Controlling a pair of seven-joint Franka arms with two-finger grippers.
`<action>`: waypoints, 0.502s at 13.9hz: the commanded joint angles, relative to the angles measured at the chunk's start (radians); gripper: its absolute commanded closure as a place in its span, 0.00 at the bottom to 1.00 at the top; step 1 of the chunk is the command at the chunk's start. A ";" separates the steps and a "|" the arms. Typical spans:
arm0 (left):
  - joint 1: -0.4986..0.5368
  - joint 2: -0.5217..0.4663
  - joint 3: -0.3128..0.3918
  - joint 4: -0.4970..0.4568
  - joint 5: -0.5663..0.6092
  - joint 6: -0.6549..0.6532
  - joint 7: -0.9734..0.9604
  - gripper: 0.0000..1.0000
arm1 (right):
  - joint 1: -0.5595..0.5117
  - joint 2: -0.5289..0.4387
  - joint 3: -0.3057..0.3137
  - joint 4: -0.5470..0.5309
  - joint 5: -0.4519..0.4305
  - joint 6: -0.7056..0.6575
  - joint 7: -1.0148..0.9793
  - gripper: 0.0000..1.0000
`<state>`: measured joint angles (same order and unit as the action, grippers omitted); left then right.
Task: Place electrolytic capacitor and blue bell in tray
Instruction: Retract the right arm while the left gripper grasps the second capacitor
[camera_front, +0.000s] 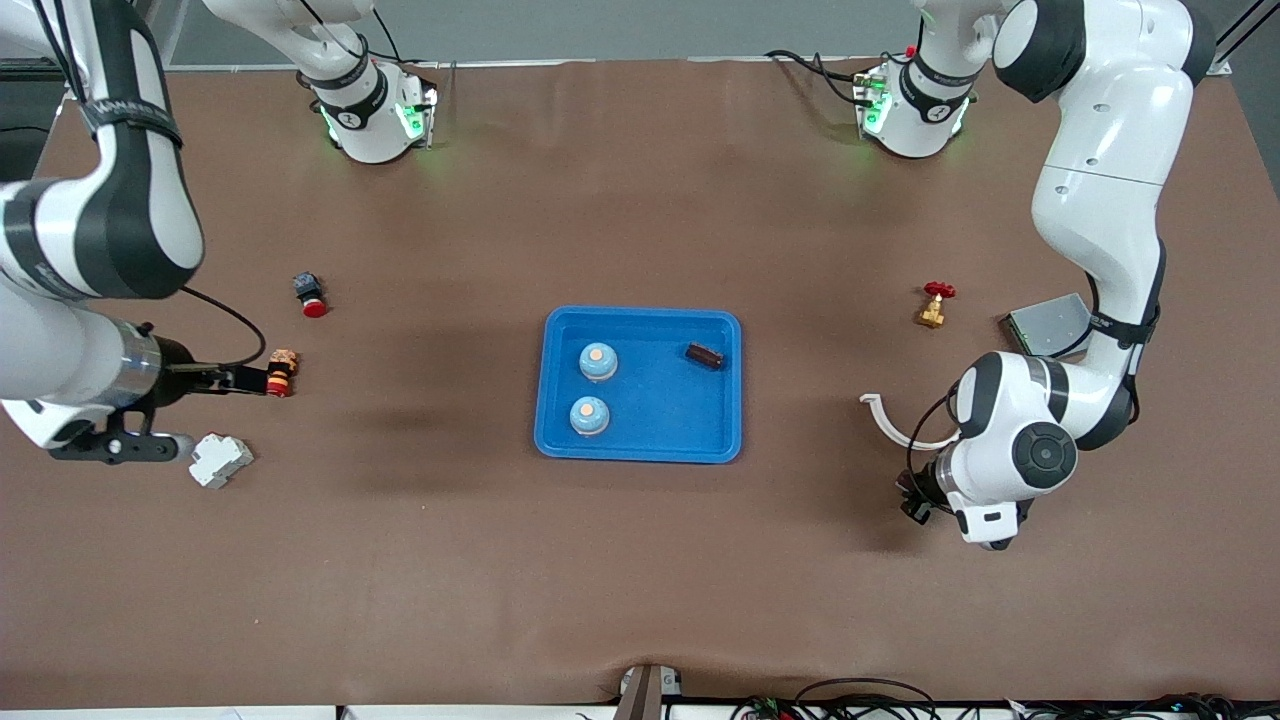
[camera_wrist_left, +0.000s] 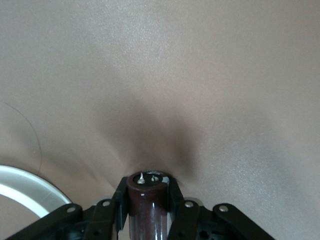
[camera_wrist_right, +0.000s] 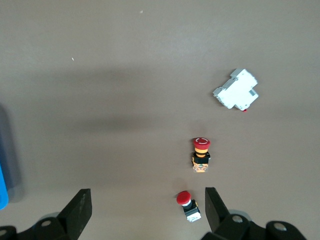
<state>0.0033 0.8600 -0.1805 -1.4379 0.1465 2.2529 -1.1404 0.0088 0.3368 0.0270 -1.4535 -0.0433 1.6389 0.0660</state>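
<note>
The blue tray (camera_front: 640, 447) lies mid-table and holds two blue bells (camera_front: 598, 362) (camera_front: 589, 416) and a dark brown capacitor (camera_front: 704, 355). My left gripper (camera_wrist_left: 147, 187) is shut on a second dark brown electrolytic capacitor (camera_wrist_left: 146, 202), low over bare table toward the left arm's end. In the front view that gripper (camera_front: 918, 497) is mostly hidden under its wrist. My right gripper (camera_wrist_right: 145, 202) is open and empty, up over the buttons toward the right arm's end (camera_front: 250, 380).
A white curved hook (camera_front: 888, 418), a brass valve with a red handle (camera_front: 935, 305) and a grey metal box (camera_front: 1048, 325) lie near the left arm. A white breaker (camera_front: 220, 460), a red-yellow button (camera_front: 282, 372) and a red button (camera_front: 310, 295) lie near the right gripper.
</note>
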 joint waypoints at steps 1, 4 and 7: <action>0.009 -0.032 -0.001 -0.004 0.033 -0.038 -0.025 1.00 | -0.020 -0.114 0.014 -0.053 0.011 0.001 -0.032 0.00; 0.001 -0.071 -0.007 0.001 0.022 -0.081 -0.028 1.00 | -0.055 -0.153 0.013 -0.054 0.008 -0.002 -0.078 0.00; -0.006 -0.133 -0.026 0.007 0.015 -0.171 -0.042 1.00 | -0.070 -0.180 0.013 -0.054 0.002 -0.014 -0.091 0.00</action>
<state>0.0040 0.7897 -0.1937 -1.4192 0.1465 2.1502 -1.1463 -0.0393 0.1962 0.0265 -1.4707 -0.0435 1.6236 -0.0057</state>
